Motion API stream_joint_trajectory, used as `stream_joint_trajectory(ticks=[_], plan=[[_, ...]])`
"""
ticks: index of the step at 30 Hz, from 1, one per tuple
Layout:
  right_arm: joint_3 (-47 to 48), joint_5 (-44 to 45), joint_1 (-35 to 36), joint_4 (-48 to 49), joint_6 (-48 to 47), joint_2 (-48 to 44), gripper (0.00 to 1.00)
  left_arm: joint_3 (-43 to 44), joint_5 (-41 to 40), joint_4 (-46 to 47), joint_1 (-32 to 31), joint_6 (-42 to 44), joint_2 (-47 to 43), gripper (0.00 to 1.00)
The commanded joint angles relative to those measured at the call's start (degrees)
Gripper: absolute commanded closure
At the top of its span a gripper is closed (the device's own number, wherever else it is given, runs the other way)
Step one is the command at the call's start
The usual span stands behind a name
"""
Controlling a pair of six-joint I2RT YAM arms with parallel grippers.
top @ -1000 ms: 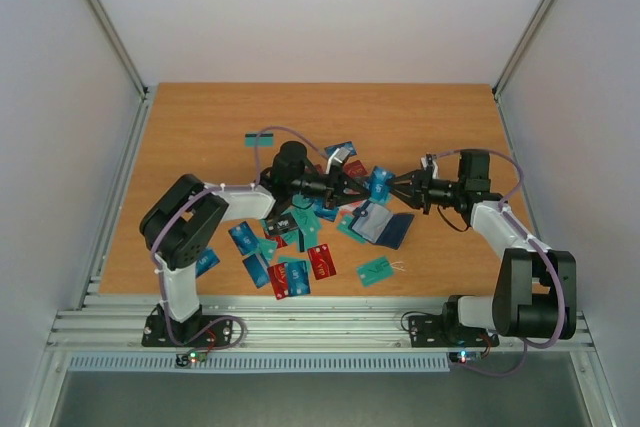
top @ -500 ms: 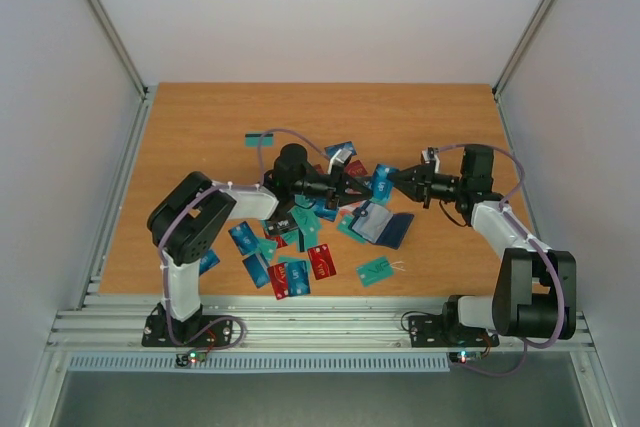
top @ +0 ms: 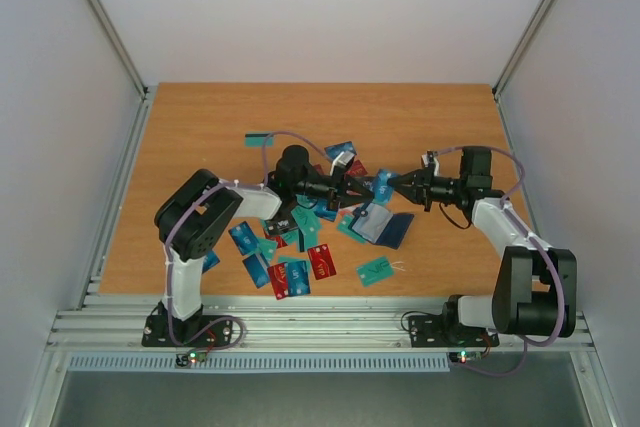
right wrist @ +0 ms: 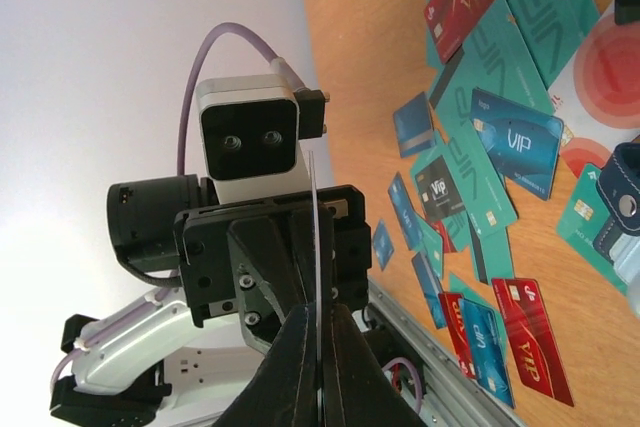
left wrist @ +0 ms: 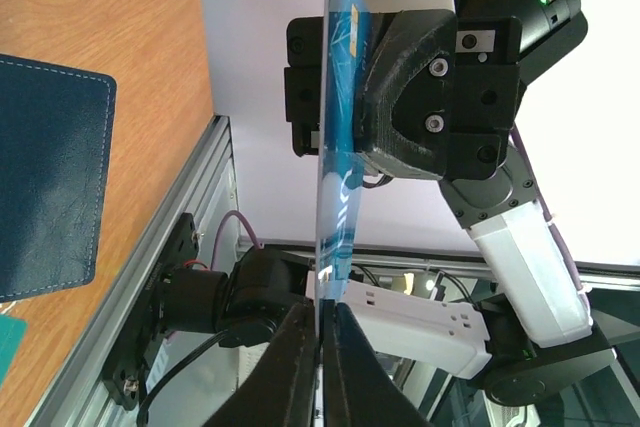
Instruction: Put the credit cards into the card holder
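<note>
Pinching tight, the right tool (right wrist: 317, 332) has its fingers closed on one end of a single blue credit card (top: 380, 184). The left tool (left wrist: 320, 332) is just starting to ease its hold on the other end. That's two tools on one card, stretched between them in the air above the counter (top: 200, 127). Both wrist views catch it edge-on, a thin sliver running from one tool's fingers to the other's, so its face can't be read there.

Just on the near side of that card lies one card holder (top: 390, 230), folded open and flat, with a dark navy flap beside a paler inner panel. The left wrist view crops it to a navy slab, and the right wrist view shows only a clasp tab at the frame edge.

Spreading out toward the left arm are the loose cards (top: 300, 247), at least a dozen in blue, teal, red and black. They overlap and some slip under the arm, so an exact count is out of reach. Two teal ones sit clear of the heap: a far teal card (top: 260, 137) beyond the arm and a near teal card (top: 373, 270) toward the front edge.
</note>
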Motion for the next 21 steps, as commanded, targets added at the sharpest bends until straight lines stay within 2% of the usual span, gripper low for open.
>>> stream_joint_trajectory(ticks=[1,5,7,10,12,13,14,16,21], plan=[[3.26,-0.36,1.2,-9.59,-5.59,-0.88,0.99,1.31,-0.41,2.07,-0.59,0.14,1.37,0.91],[6.31,5.03,1.2,-23.21,-10.92,-1.89,0.99,-1.59,1.28,1.77,1.13,1.21,-0.32,0.74],[8.67,9.76,1.2,-31.33,-14.5,-2.02,0.99,-4.04,1.59,-1.9,2.63,4.11,-2.08,0.69],[12.45,15.17,1.28,-41.29,-18.7,-1.19,0.99,-4.05,0.02,-24.83,3.93,17.42,-5.72,0.69],[14.71,19.26,1.33,-46.79,-20.6,-0.82,0.99,0.71,-7.06,-50.73,3.64,32.72,-8.02,0.72],[15.65,21.13,1.41,-49.07,-21.2,-0.67,0.99,3.32,-10.62,-60.38,3.11,43.76,-8.41,0.75],[16.55,22.64,1.61,-50.81,-21.48,-0.36,0.99,5.11,-13.56,-66.37,2.88,48.66,-8.17,0.77],[18.75,25.7,2.85,-54.4,-21.69,0.8,0.99,7.22,-16.22,-71.3,2.73,55.79,-7.44,0.79],[27.57,37.92,11.5,-62.59,-21.71,6.31,0.99,10.68,-20.88,-77.93,1.52,62.18,-6.64,0.87]])
